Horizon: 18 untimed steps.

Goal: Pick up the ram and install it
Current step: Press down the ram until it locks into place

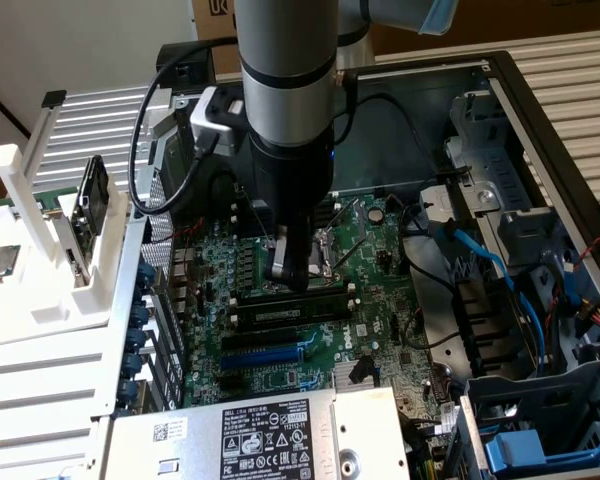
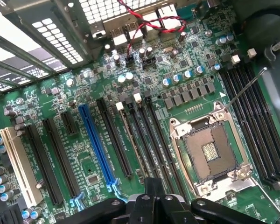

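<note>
- Ram (image 1: 290,297) lies long and dark in a motherboard slot, right under my claw (image 1: 288,277), beside the processor socket (image 2: 213,154).
- Claw closed, tips pressing at the stick's top edge.
- Green motherboard (image 1: 280,372) fills the open computer case (image 1: 540,120); blue slot (image 2: 97,142) and cables (image 1: 480,255) lie nearby.
- White rack (image 1: 40,250) stands at the exterior view's left.

Black label (image 1: 267,437) on the silver power supply (image 1: 180,440) reads "DELL"; rest of print too small.
</note>
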Available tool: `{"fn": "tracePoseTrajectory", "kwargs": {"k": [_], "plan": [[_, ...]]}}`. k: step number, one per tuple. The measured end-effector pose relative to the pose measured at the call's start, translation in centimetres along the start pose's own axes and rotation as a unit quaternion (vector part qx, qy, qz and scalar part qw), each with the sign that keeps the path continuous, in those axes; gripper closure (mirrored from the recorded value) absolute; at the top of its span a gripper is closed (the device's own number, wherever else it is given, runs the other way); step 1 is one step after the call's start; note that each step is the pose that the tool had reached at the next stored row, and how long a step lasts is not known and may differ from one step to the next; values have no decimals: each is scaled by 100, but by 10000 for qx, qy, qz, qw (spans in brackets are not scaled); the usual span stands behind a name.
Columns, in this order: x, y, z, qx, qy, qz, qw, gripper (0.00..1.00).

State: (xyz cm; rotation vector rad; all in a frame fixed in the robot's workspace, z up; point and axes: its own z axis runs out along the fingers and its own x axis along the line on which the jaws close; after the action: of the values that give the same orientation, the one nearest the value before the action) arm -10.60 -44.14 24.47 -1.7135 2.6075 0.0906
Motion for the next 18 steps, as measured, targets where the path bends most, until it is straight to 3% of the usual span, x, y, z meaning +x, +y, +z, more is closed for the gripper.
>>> {"fn": "tracePoseTrajectory", "kwargs": {"k": [5,10,16,18], "plan": [[0,0,0,16,-12,325,9995,90],[0,0,0,31,-24,643,9979,90],[0,0,0,50,-38,1018,9948,90],[0,0,0,59,-45,1204,9927,90]]}}
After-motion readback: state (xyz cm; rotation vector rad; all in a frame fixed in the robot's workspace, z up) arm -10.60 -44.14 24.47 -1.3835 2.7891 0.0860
